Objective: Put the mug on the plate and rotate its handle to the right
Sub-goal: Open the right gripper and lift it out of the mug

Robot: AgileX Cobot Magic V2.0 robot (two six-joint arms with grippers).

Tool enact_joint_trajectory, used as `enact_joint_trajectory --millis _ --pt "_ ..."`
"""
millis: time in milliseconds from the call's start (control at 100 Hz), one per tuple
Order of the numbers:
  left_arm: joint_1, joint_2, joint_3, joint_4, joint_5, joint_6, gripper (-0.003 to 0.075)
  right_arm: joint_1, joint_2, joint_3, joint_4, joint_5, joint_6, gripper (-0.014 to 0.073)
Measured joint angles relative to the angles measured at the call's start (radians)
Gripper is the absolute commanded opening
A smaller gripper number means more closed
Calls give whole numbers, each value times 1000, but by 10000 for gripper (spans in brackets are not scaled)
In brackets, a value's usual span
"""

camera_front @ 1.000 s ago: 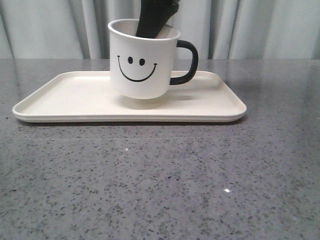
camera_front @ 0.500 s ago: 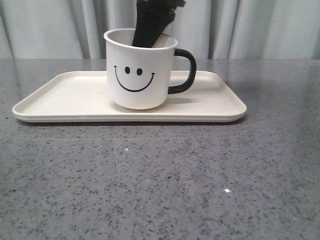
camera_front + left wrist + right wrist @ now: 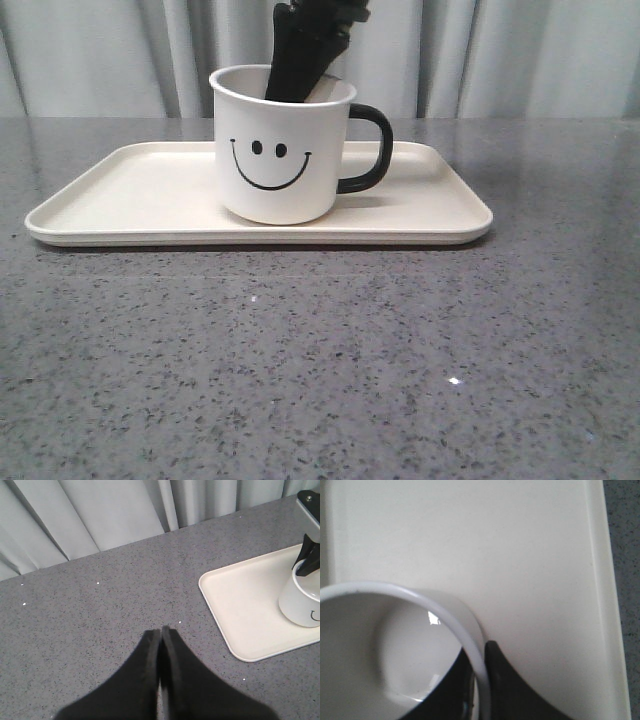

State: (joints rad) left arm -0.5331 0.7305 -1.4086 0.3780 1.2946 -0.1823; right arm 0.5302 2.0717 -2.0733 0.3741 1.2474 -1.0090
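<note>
A grey speckled stone table (image 3: 320, 360) runs to pale pleated curtains (image 3: 520, 55) at the far side. On it I count one plate (image 3: 130, 195) and one mug (image 3: 280, 145). The mug stands upright on the plate, a little right of its middle, smiley toward the near side, its one black handle (image 3: 372, 148) pointing right. My right pincer (image 3: 479, 680) comes down from above and straddles the mug's wall, one finger inside, one outside, clamped on the rim. My left pincer (image 3: 160, 642) hangs over bare table left of the plate, fingers pressed together, holding nothing.
</note>
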Motion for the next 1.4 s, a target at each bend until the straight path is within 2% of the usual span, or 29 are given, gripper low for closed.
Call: enact_joint_trajectory --millis 560,790,1150,1400 --pt "0 0 0 -2 0 0 -20 0 0 0 0 0 0 -106" --pt "0 0 0 -2 0 0 -20 0 0 0 0 0 0 35" --pt "0 0 0 -2 0 0 -20 0 0 0 0 0 0 42" --pt "0 0 0 -4 0 0 -20 0 0 0 0 -1 -2 83"
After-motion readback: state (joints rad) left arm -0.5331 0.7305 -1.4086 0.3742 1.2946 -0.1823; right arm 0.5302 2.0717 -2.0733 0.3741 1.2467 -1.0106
